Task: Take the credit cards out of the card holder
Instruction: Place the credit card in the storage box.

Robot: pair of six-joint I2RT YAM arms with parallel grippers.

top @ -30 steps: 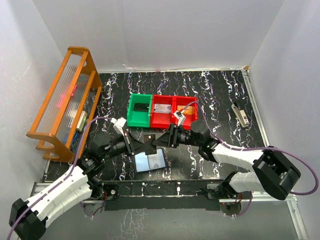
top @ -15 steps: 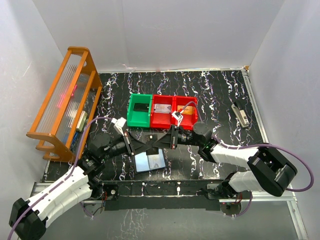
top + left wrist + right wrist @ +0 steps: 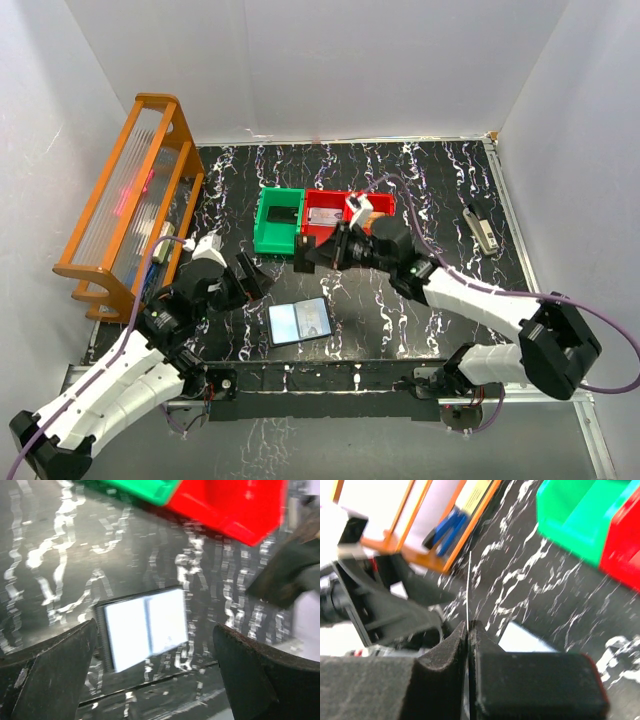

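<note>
Top external: green bin (image 3: 261, 224) holds black card (image 3: 282, 213) (flat).

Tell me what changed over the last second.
The left tool let go of the card, opened and drew back left. The right tool closed on the card and carried it toward the bins. The holder stayed open on the table.

I see a green bin (image 3: 263, 222) and a red bin (image 3: 322, 194) touching side by side on the black marbled table (image 3: 440, 190). An orange rack (image 3: 158, 101) stands along the left edge, something blue (image 3: 447, 530) inside. A small grey object (image 3: 482, 230) lies well apart, near the right edge.
</note>
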